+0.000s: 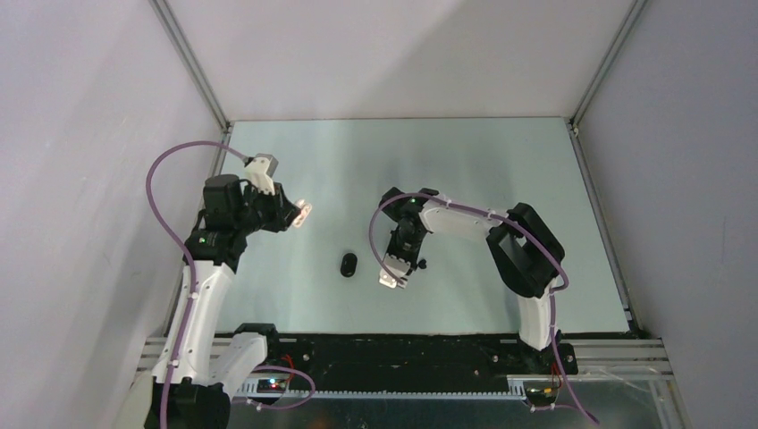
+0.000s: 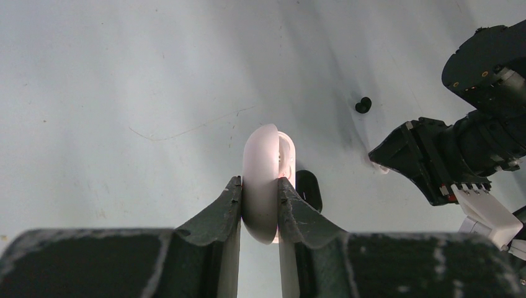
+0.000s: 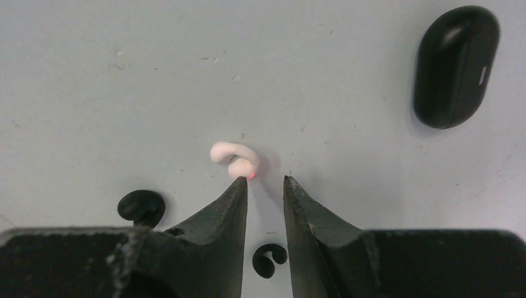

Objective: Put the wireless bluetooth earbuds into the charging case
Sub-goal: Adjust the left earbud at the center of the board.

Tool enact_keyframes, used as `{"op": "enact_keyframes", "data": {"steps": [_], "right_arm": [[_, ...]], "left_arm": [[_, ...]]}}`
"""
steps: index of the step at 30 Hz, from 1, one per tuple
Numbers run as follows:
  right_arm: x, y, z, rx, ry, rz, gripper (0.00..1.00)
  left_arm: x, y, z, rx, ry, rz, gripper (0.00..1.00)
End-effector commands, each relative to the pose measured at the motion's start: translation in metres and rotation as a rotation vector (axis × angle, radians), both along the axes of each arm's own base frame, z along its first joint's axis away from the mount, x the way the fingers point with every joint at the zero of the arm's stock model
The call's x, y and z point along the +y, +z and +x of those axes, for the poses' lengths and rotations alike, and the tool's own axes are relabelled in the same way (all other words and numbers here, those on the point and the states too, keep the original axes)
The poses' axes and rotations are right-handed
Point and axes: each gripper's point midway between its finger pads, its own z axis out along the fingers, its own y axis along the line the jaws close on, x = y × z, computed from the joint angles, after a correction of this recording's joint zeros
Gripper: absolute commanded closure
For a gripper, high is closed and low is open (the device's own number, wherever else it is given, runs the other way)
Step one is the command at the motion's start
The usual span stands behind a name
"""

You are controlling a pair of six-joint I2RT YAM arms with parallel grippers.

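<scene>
Just ahead of the right gripper (image 3: 263,180), whose jaws are slightly apart and empty, a white earbud (image 3: 234,160) lies on the table (image 3: 93,93), right at one fingertip, not centred in the gap. The black case (image 3: 456,65) sits well beyond, and the left gripper (image 2: 259,181) is clamped on a white case (image 2: 260,155).

charging case (image 2: 309,186) partly behind left jaws, black earbud (image 3: 140,203) partly behind right jaws — lower edge hidden

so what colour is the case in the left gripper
The case is white, clearest in the left wrist view.
</scene>
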Motion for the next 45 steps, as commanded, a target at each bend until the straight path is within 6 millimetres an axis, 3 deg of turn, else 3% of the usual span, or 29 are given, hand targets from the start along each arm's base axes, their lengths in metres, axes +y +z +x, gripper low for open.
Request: {"op": "enact_keyframes", "data": {"steps": [1, 27, 38, 45], "right_arm": [[-0.018, -0.007, -0.008, 0.034, 0.027, -0.071, 0.68], [-0.013, 0.009, -0.034, 0.024, 0.134, -0.044, 0.67], [-0.004, 0.016, -0.038, 0.017, 0.153, -0.015, 0.66], [-0.003, 0.009, -0.036, 0.014, 0.145, -0.031, 0.63]], "left_arm": [[0.001, 0.003, 0.003, -0.021, 0.0, 0.0, 1.0], [0.002, -0.002, -0.002, -0.019, 0.005, -0.004, 1.0], [0.011, -0.004, -0.003, -0.019, 0.039, -0.008, 1.0], [0.012, -0.004, -0.002, -0.016, 0.044, -0.012, 1.0]]}}
